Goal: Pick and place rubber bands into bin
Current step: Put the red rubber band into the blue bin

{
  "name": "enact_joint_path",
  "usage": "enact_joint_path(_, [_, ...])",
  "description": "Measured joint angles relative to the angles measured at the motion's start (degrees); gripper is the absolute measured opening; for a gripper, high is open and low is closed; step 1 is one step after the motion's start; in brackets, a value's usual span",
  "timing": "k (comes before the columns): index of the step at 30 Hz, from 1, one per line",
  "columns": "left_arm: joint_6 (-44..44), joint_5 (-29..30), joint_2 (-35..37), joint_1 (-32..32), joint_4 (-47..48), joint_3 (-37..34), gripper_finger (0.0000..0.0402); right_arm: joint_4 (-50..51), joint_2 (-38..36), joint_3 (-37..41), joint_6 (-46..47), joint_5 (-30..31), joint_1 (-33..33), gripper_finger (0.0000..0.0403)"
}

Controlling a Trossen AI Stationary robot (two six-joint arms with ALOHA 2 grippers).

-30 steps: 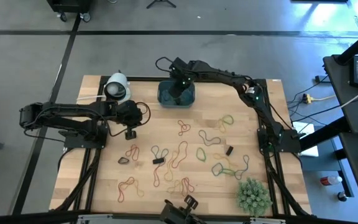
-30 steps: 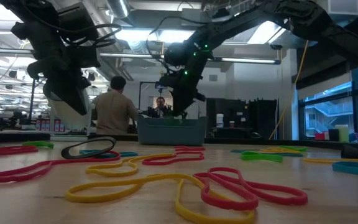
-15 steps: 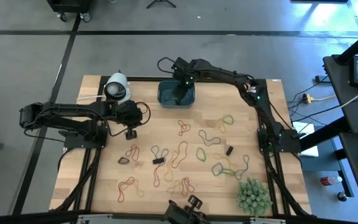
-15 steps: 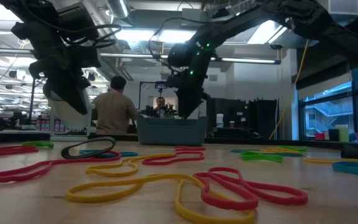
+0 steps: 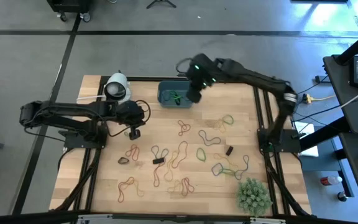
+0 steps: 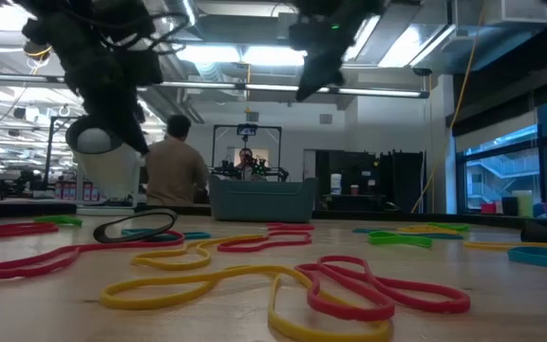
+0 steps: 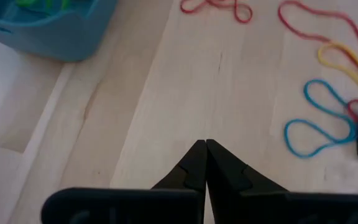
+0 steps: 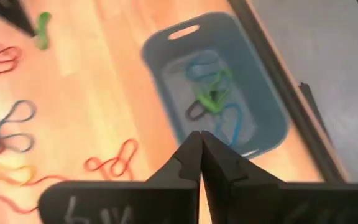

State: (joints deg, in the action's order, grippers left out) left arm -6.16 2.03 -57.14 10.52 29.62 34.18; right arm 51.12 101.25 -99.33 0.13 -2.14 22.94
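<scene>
Now the right end effector hangs just beside the bin's right wall, raised above the counter, its fingers pressed together on nothing. A second ago it reached down inside the bin; it has since lifted out and swung toward the counter's far right, so the arm arcs higher over the far edge. In the right wrist view the bin lies open below, holding green, blue and dark rubber bands. The bin sits at the far edge of the counter, near its middle, with bare wood on each side.

The left end effector hovers over bare wood left of centre, fingers closed and empty, close to where it was before. Bare counter runs ahead of it up to the bin's corner.

Loose bands spread across the middle and near half of the counter: red, yellow, green, blue and dark loops, most apart, some overlapping. A white lamp stands at the far left, and a green spiky plant fills the near right corner. A person shows in the room behind.
</scene>
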Motion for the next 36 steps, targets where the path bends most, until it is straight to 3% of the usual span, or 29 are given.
enact_joint_path(7, [-7.80,4.09,-0.42,-6.74,6.54,5.47,0.0002,-16.10,-21.64,30.46,11.01,1.27,-9.17,0.0005])
enact_joint_path(15, [-20.74,6.40,-8.44,-16.18,21.08,14.60,0.0002,-24.61,-40.24,51.81,22.51,8.26,-23.44,0.0004])
enact_joint_path(21, [-39.57,6.31,-16.39,-21.06,28.84,18.38,0.0003,-24.73,-47.46,60.04,28.44,10.78,-27.81,0.0002])
enact_joint_path(26, [-52.60,3.77,-21.58,-23.46,29.33,18.51,0.0008,-24.74,-49.06,62.70,29.31,11.37,-28.06,0.0005])
enact_joint_path(36, [-62.92,1.54,-31.28,-25.15,29.30,18.48,0.0086,-24.82,-49.06,63.19,26.53,11.25,-28.06,0.0008])
